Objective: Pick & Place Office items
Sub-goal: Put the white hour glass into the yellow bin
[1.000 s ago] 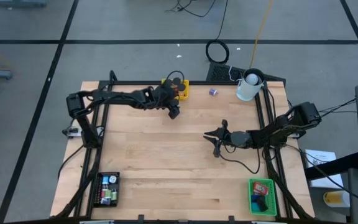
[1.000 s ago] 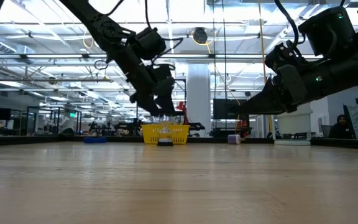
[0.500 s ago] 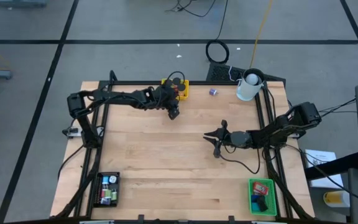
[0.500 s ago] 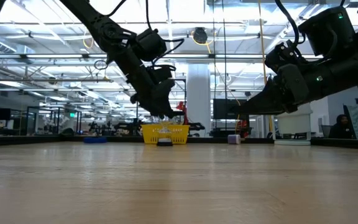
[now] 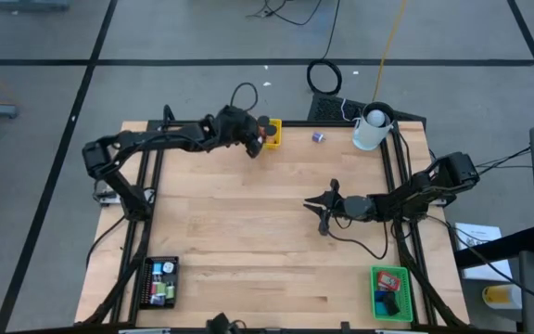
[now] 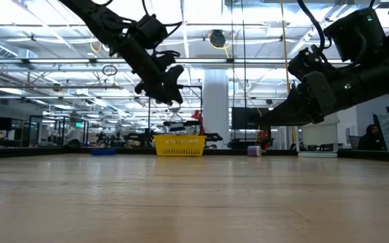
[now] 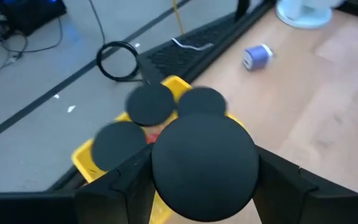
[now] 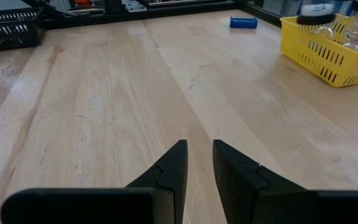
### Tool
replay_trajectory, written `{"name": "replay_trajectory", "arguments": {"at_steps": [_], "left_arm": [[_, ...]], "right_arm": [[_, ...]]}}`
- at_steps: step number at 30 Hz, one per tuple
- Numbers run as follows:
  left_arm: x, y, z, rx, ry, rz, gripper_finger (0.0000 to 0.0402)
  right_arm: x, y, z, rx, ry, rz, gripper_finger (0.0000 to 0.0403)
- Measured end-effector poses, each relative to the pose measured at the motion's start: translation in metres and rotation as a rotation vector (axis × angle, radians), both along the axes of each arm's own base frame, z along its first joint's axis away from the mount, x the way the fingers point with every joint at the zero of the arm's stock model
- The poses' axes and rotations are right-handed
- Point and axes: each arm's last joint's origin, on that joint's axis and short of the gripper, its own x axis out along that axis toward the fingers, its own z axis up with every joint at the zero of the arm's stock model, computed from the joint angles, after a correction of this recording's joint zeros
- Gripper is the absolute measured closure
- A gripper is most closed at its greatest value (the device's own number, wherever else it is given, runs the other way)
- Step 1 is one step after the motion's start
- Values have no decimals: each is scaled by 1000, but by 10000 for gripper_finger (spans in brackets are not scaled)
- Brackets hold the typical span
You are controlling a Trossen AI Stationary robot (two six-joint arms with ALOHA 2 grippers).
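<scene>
My left gripper (image 5: 253, 148) hangs above the table just in front of the yellow mesh tray (image 5: 273, 133), shut on a black round cap (image 7: 204, 163). More black caps (image 7: 149, 104) and a red piece lie in that tray (image 7: 84, 155). A small blue-purple block (image 5: 318, 136) lies on the wood to the tray's right. My right gripper (image 5: 310, 201) hovers low over the table's middle right, its fingers (image 8: 173, 163) a narrow gap apart with nothing between them. My left gripper pinches the black cap by two opposite sides of its rim (image 7: 156, 171) between its two fingers. The fingers slant downward toward the right. The cap is lifted clear of the table (image 6: 173, 104), its flat face toward the wrist camera.
A white cup (image 5: 371, 128) stands at the far right corner. A black tray (image 5: 160, 281) with small pieces sits at the near left, a green tray (image 5: 392, 292) at the near right. A blue block (image 8: 244, 22) lies far across the wood. Bare wood lies between the arms.
My left gripper has shut on the black cap that lay on the table in front of the yellow tray. It has then risen with the cap and moved toward the table's far edge, over the tray's front. The cap is now lifted clear.
</scene>
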Motion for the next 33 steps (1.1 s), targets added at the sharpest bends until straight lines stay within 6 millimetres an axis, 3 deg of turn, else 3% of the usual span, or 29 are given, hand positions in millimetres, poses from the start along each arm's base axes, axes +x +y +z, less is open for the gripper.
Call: {"name": "replay_trajectory", "arguments": {"at_steps": [6,15,25,33], "left_arm": [[-1,13,-3,35,-24,59,184],[-1,17,-1,54,-36,79,186],[10,23,-32,36,21,101,175],[13,23,-36,31,11,100,184]], "right_arm": [[0,0,0,0,0,-1,332],[0,0,0,1,0,0,332],[0,0,0,0,-1,1,332],[0,0,0,-1,0,1,332]]}}
